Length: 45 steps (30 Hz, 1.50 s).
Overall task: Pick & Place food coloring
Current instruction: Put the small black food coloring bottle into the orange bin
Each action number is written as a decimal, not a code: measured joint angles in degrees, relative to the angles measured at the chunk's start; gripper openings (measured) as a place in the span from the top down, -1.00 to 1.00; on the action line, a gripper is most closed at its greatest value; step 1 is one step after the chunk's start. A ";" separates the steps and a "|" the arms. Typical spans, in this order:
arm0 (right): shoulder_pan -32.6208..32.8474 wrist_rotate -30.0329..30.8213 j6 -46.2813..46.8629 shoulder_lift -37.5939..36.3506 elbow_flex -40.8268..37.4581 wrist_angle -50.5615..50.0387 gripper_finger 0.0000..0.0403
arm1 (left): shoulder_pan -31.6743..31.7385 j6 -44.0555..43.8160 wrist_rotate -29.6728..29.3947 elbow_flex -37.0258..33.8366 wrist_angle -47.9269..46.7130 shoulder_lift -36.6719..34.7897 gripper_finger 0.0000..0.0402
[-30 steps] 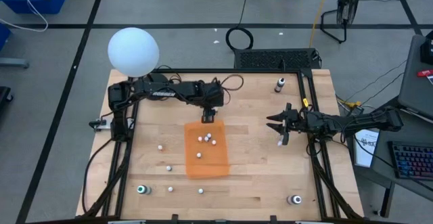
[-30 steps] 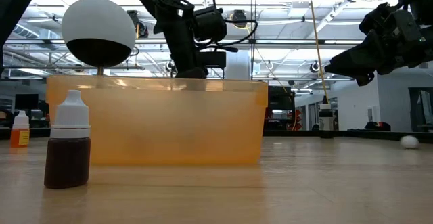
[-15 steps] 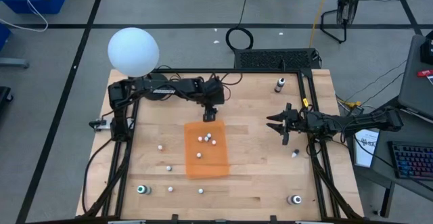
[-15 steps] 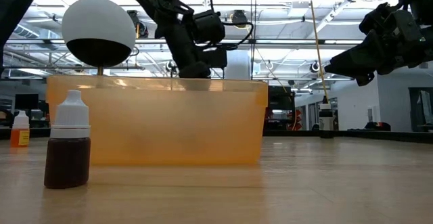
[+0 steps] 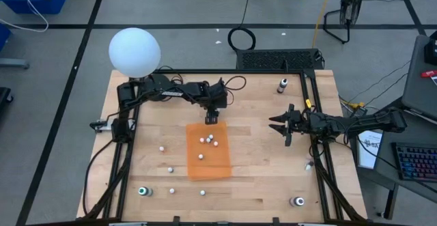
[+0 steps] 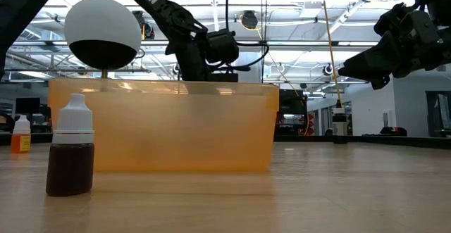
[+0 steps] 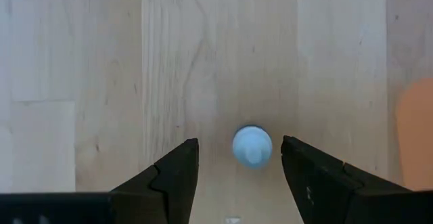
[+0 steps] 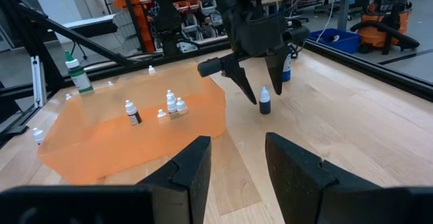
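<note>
My left gripper (image 7: 240, 143) is open at the far edge of the orange bin (image 5: 208, 161). Its fingers stand on either side of a food coloring bottle (image 7: 252, 146) with a pale cap and dark body (image 8: 264, 101), which stands upright on the table; a gap shows on both sides. Several more small bottles (image 8: 172, 104) stand inside the bin. Others (image 5: 170, 169) are scattered on the wood near the bin, and one lies at the table's right edge (image 5: 308, 164). My right gripper (image 5: 282, 125) hovers open and empty over the table's right part.
A large white globe (image 5: 134, 52) stands at the far left corner. Bigger bottles stand at the far right (image 5: 281, 86), near right (image 5: 298, 201) and near left (image 5: 143, 191). In the low view a brown bottle (image 6: 70, 155) stands close to the camera. Bare wood lies between bin and right gripper.
A small bottle that lay just below my right gripper has rolled across the wood toward the table's right, near corner and now lies by the right edge rail. Both grippers stayed open; the left came down a little and the right stayed in place.
</note>
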 joint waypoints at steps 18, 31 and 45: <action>0.00 -0.02 0.00 0.00 0.00 0.09 0.35 | -0.92 0.23 -0.04 1.40 -1.64 -0.04 -0.06; 0.00 0.00 0.00 0.00 0.00 0.09 0.35 | -1.29 0.91 -1.62 1.40 -3.40 -0.07 -0.06; 0.00 -0.01 0.00 0.00 0.00 0.09 0.35 | -1.29 1.02 -1.57 1.40 -2.98 -0.09 -0.06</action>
